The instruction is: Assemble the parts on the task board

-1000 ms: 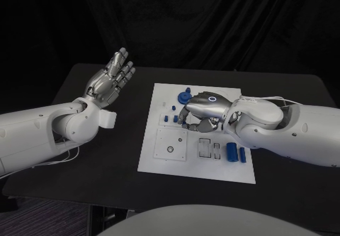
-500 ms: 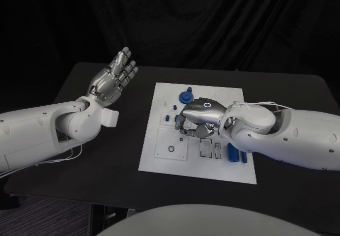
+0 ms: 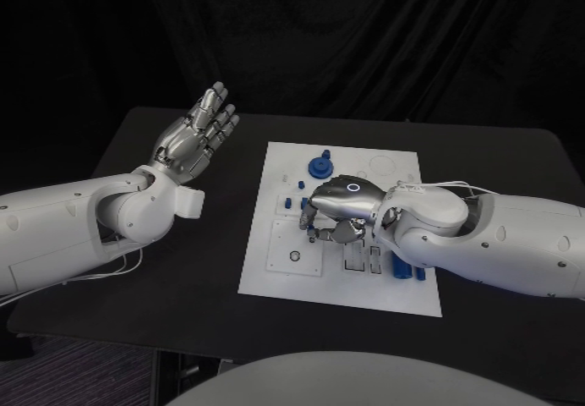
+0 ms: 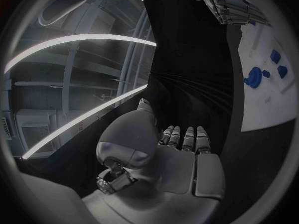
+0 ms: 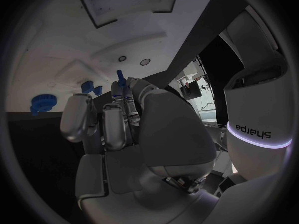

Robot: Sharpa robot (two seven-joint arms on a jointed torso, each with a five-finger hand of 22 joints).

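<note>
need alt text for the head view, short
The right hand reaches down over the middle of the white task board, among small blue parts. The left hand is raised open beside the board, holding nothing.

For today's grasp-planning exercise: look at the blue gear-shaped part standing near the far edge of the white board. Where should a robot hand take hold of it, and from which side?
Probably from above, pinching the raised hub at the top of the blue gear-shaped part. It stands upright on the task board, with its toothed disc low against the plate, so the rim leaves fingers little room. The right hand is nearest; the left hand hovers open off the board.
</note>
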